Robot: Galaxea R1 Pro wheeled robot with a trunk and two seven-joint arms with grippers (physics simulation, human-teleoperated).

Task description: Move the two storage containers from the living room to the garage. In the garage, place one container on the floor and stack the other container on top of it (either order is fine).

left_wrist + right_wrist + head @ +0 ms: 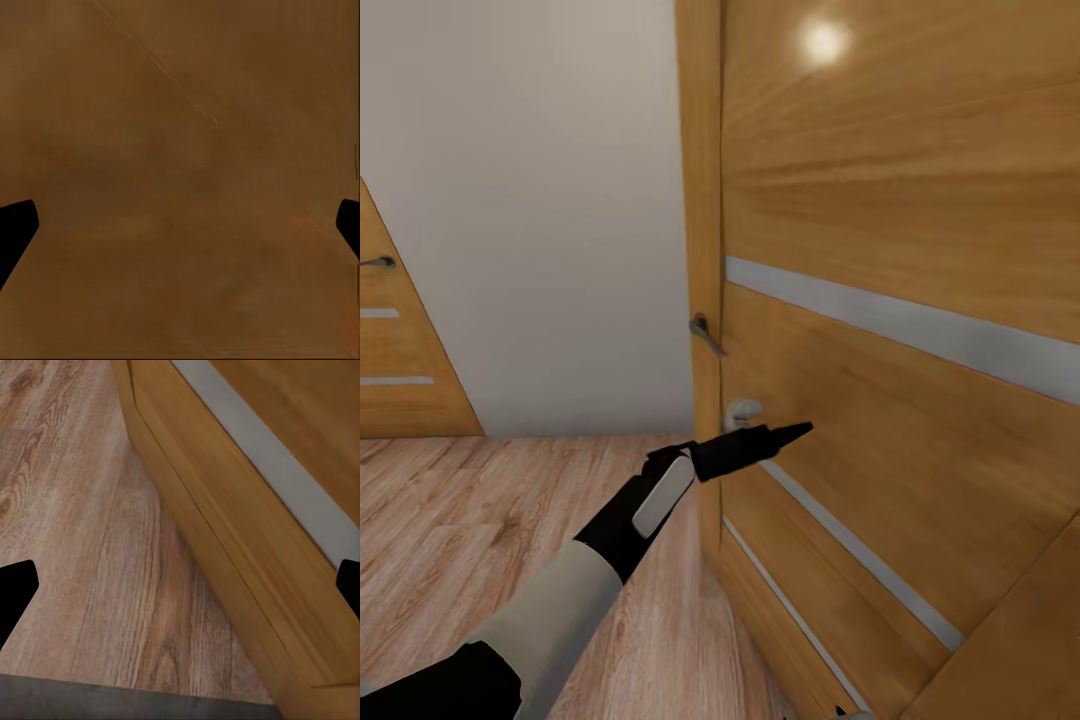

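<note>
Item: wooden door (900, 230), grey inlay stripes, metal handle (707, 333) on its edge; we record it standing ajar over the light wood plank floor (480, 520).

Item: left gripper (785, 433), reaching close to the door face; we see its fingers (15, 229) spread wide, nothing between them.

Item: right gripper (180, 585), fingertips likewise parted, released, above planks beside the door's lower edge.

Item: second door (400, 340), far left wall.

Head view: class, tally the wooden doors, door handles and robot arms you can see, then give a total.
Wooden doors: 2 (near, far)
Door handles: 2 ()
Robot arms: 1 (left arm)
Total: 5
</note>
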